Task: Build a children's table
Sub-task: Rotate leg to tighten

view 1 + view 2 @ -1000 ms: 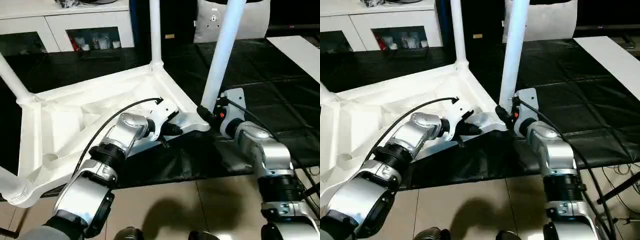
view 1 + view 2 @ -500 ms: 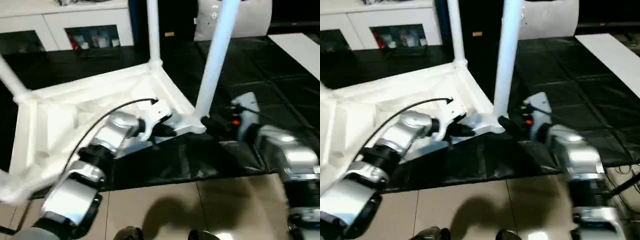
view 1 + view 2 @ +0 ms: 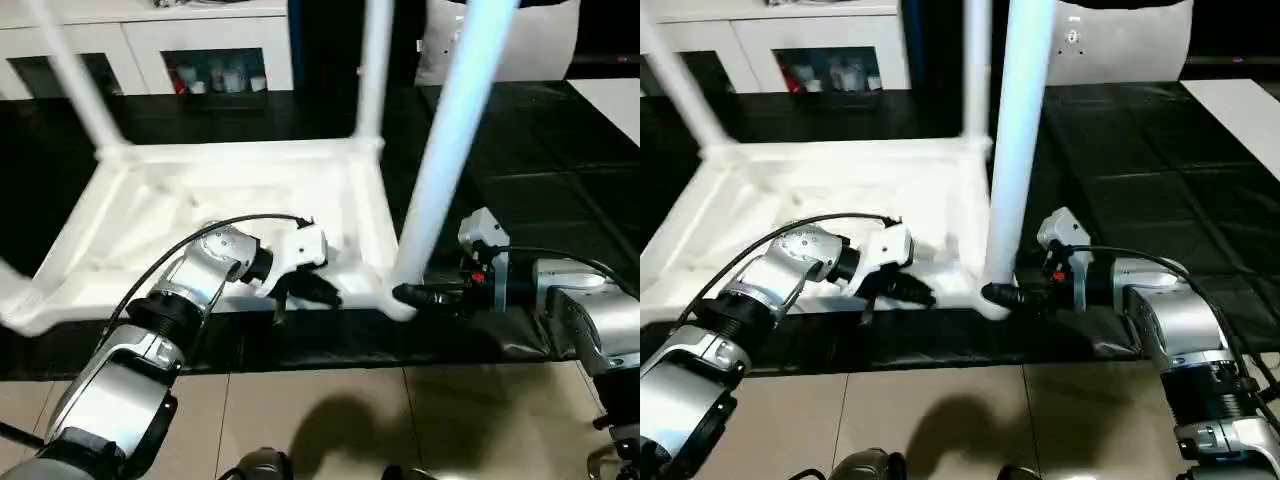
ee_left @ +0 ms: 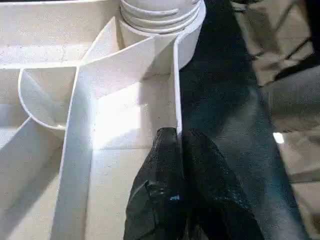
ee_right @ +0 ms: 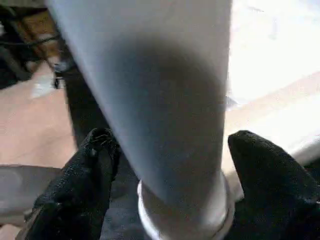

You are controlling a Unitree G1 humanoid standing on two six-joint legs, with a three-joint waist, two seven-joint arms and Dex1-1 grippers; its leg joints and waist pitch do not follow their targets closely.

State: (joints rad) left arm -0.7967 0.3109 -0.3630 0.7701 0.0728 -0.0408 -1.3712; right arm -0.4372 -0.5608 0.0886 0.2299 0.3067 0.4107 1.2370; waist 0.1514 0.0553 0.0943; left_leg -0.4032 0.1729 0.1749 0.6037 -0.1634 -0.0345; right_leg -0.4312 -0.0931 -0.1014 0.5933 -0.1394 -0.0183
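Step in hand: seating a leg in the corner socket nearest the robot; the table top (image 3: pixel 230 190) lies upside down on a work table covered in black sheeting, ribbed underside up.
Task's thing: the table top sits at the middle of the head view, reaching toward 9 o'clock; its near edge runs just above the tan floor (image 3: pixel 400 420).
Near leg: the near leg (image 3: pixel 450 140) stands up out of the corner socket (image 3: pixel 395 300) at about 5 o'clock of the top, leaning slightly toward 1 o'clock.
Other legs: a leg (image 3: pixel 372 70) stands at the far corner at 12 o'clock, and another (image 3: pixel 75 80) at 10 o'clock.
Left tool: the left tool (image 4: pixel 177 150) has its fingers pressed together on the thin upright rim wall (image 4: pixel 176 85) of the top, just short of the socket; clamped on the top, steadying it.
Right tool: the right tool (image 5: pixel 170 150) has its fingers (image 5: pixel 90 165) apart, one on each side of the near leg's base; whether they press the leg I cannot tell.
Progress: judging by the standing legs, most are in; the fourth corner at 8 o'clock is too blurred to read.
Next move calls for: closing the right tool squarely on the leg base and turning or pressing it home, while the left tool holds the rim so the top does not slide.
Risk: a leaning leg may seat crooked.
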